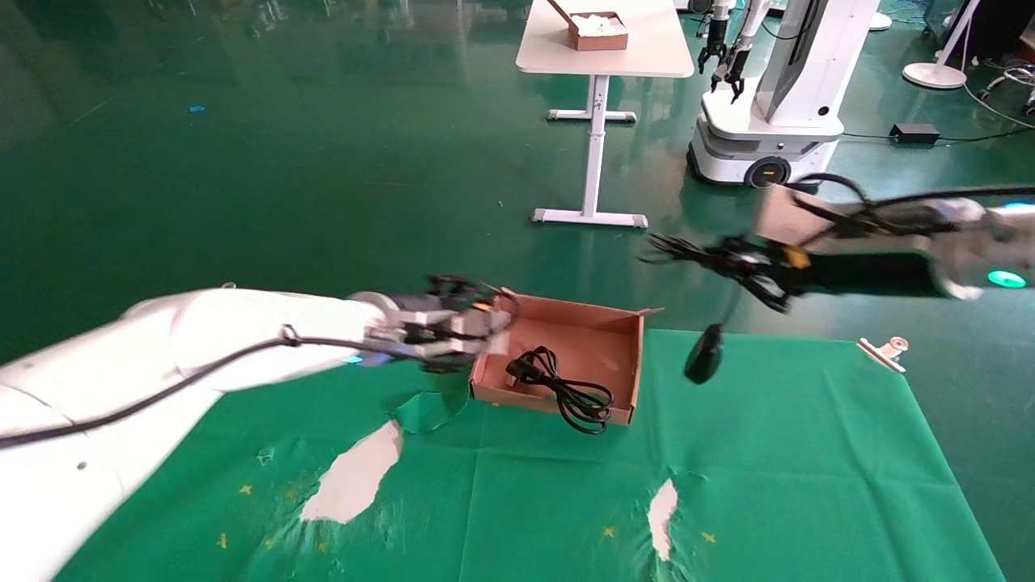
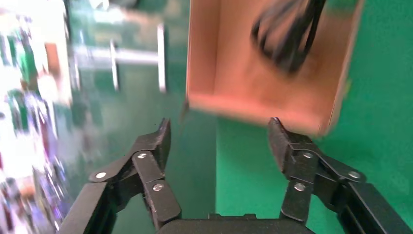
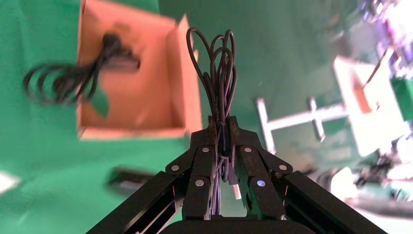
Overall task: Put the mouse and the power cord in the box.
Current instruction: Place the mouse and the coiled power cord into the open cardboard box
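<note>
Right of the box [image 1: 627, 368], my right gripper [image 1: 683, 252] pinched the wire of the dangling mouse [image 1: 704, 353], which next needed swinging over beside the power cord [image 1: 566, 388], while my left gripper [image 1: 465, 323] was moving, opening, at the box's left.

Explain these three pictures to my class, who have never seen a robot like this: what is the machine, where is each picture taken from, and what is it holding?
This is a two-armed robot. The wide picture comes from a camera on its head; the other two come from cameras on its wrists. On the green table stands a cardboard box with the thick power cord in it, one loop hanging over the near wall. The left end effector, open and empty, is at the box's left end. The right end effector is raised right of the box, shut on the bundled wire of the mouse, which dangles below it above the table.
</note>
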Tool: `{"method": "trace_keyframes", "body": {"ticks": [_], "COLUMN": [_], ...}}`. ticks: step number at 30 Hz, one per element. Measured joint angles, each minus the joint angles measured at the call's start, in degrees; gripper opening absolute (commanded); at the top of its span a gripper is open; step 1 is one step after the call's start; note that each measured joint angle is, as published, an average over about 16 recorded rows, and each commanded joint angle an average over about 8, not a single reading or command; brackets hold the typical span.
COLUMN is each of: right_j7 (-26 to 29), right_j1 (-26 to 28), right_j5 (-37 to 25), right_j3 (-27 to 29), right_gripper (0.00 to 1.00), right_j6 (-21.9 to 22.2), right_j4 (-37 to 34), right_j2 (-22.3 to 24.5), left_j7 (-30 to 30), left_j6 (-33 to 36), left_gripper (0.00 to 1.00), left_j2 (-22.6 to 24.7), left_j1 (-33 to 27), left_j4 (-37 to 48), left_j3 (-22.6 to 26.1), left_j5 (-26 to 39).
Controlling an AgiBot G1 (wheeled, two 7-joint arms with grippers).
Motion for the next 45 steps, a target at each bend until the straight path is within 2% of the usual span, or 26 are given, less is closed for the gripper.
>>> {"method": "trace_keyframes", "body": {"ticks": [8,15,16,23,24,31,45], "right_j7": [-5.22,-9.04,-9.43,-11.06,-11.14,-11.30,-10.29], "right_j1": [1.19,0.70,0.55,-0.46,-0.55,-0.81,-1.51], "right_j5": [-0.77,-3.47,-3.89,-6.12,-6.24,-6.52,-4.74], "right_j3": [-1.05,-3.18,-3.52,-5.31,-5.44,-5.76,-4.95], "right_gripper": [0.00,0.00,0.04,0.92,1.00,1.00,1.00], "right_j6": [5.38,11.76,12.63,17.11,17.43,18.07,16.45], "right_j4": [-5.81,-12.91,-13.84,-18.17,-18.43,-18.92,-16.88], "right_j2": [-9.72,-17.22,-18.05,-21.47,-21.63,-21.91,-20.35], "left_j7": [-1.73,-2.70,-2.86,-3.67,-3.74,-3.89,-3.76], "left_j6": [3.46,5.63,5.72,5.79,5.80,5.82,5.72], "left_gripper": [1.00,1.00,1.00,1.00,1.00,1.00,1.00], "left_j2": [-2.89,-4.75,-4.88,-5.32,-5.36,-5.45,-5.27], "left_j1": [-1.93,-2.44,-2.45,-2.50,-2.50,-2.51,-2.43], "left_j4": [6.95,7.70,7.57,6.88,6.84,6.76,6.70], "left_j3": [0.99,1.74,1.81,2.10,2.12,2.18,2.10], "left_j5": [0.06,0.88,0.97,1.33,1.36,1.44,1.41]}}
